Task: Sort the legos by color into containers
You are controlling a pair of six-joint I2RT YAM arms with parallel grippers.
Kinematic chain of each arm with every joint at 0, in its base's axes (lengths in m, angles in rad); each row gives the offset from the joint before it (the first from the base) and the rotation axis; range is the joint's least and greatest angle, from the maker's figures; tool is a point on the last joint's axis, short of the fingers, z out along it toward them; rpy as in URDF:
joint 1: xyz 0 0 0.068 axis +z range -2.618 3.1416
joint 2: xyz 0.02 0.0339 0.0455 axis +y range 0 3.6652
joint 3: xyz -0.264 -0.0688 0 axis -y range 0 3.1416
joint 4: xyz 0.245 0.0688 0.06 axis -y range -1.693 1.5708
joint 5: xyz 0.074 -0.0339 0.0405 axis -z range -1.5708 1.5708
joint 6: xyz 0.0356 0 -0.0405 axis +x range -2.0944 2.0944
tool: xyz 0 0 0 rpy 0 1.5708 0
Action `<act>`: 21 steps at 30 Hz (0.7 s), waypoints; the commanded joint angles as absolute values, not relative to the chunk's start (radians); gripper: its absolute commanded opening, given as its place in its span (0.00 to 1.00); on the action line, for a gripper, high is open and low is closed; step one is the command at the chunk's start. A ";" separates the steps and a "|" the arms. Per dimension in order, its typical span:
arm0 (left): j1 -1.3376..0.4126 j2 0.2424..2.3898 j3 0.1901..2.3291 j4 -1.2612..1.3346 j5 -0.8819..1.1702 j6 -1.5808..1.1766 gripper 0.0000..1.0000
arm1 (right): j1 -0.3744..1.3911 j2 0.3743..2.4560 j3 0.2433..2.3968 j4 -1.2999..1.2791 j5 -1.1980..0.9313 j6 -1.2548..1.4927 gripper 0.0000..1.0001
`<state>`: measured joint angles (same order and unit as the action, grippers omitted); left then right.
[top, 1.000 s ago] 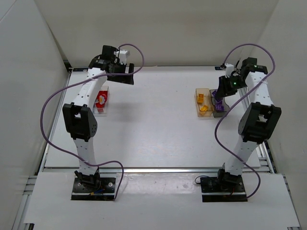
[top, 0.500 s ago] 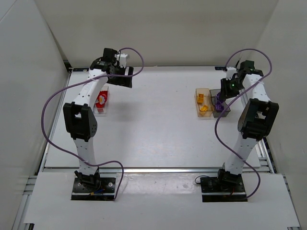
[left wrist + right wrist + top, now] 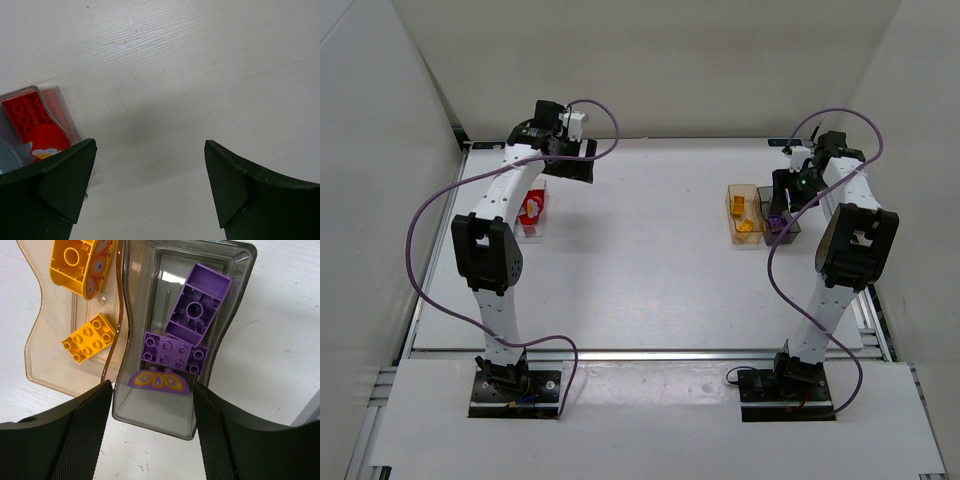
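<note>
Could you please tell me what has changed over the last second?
The right gripper has opened, let go and moved down toward the dark grey bin; the purple legos lie inside it. The left arm shifted slightly. The left gripper stays open above the table; the orange bin and yellow legos are unmoved.
</note>
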<state>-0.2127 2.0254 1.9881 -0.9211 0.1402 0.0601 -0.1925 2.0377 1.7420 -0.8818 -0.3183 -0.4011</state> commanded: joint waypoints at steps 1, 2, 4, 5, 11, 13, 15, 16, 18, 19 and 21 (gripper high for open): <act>-0.203 1.971 1.993 -0.928 0.118 0.054 0.99 | -0.195 2.010 1.755 -0.867 -0.322 -0.402 0.70; -0.196 1.964 1.991 -0.928 0.120 0.048 0.99 | -0.195 1.991 1.758 -0.861 -0.342 -0.399 0.70; -0.178 1.950 1.983 -0.928 0.124 0.045 0.99 | -0.196 1.915 1.756 -0.821 -0.374 -0.381 0.72; -0.169 1.942 1.980 -0.928 0.127 0.044 0.99 | -0.195 1.889 1.762 -0.810 -0.430 -0.371 0.73; -0.114 1.911 1.942 -0.945 0.173 0.057 1.00 | -0.103 1.822 1.879 -0.793 -0.612 -0.311 0.79; -0.086 1.901 1.925 -0.948 0.198 0.066 0.99 | -0.059 1.856 1.934 -0.790 -0.666 -0.269 0.82; -0.065 1.885 1.901 -0.937 0.231 0.074 0.99 | 0.032 1.888 1.974 -0.792 -0.710 -0.253 0.83; -0.054 1.879 1.882 -0.940 0.247 0.081 1.00 | 0.047 1.920 1.985 -0.790 -0.712 -0.238 0.83; -0.031 1.873 1.865 -0.940 0.255 0.083 0.99 | 0.127 1.950 1.990 -0.773 -0.709 -0.200 0.83; -0.028 1.865 1.844 -0.940 0.255 0.093 0.99 | 0.146 1.960 1.980 -0.740 -0.703 -0.177 0.84; -0.025 1.855 1.819 -0.931 0.232 0.097 0.99 | 0.191 1.985 1.959 -0.695 -0.678 -0.144 0.84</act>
